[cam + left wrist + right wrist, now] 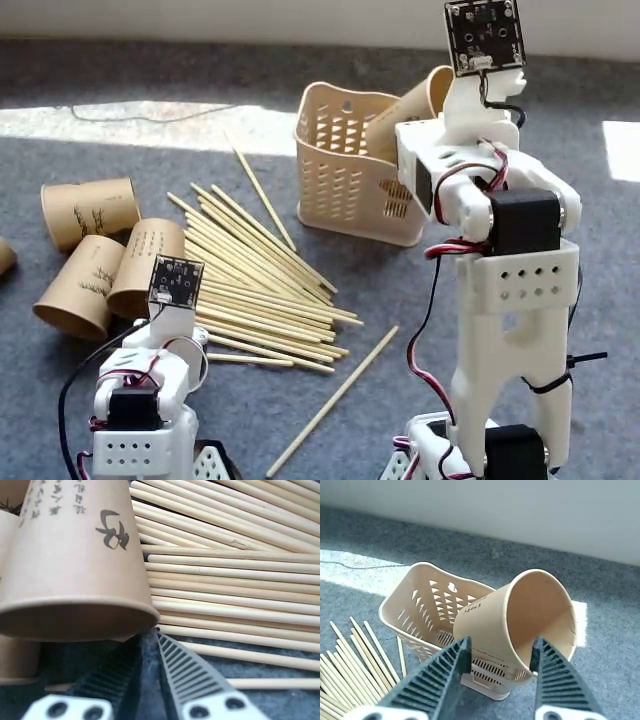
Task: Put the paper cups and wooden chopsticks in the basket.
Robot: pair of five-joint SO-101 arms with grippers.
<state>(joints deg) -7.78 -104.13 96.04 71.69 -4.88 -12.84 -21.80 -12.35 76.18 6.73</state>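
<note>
Paper cup, upper right in the high view, is leaning in the basket, with the right claw part open at it; probably needing centering.

A grey carpeted surface carries everything, with a band of sunlight across its far side and a thin cable lying at the far left. The basket stands upright at the far centre. Just left of it and nearer lies a loose heap of wooden chopsticks, with one stray chopstick near, right of the heap. Three paper cups lie on their sides at the left, touching one another.
</note>
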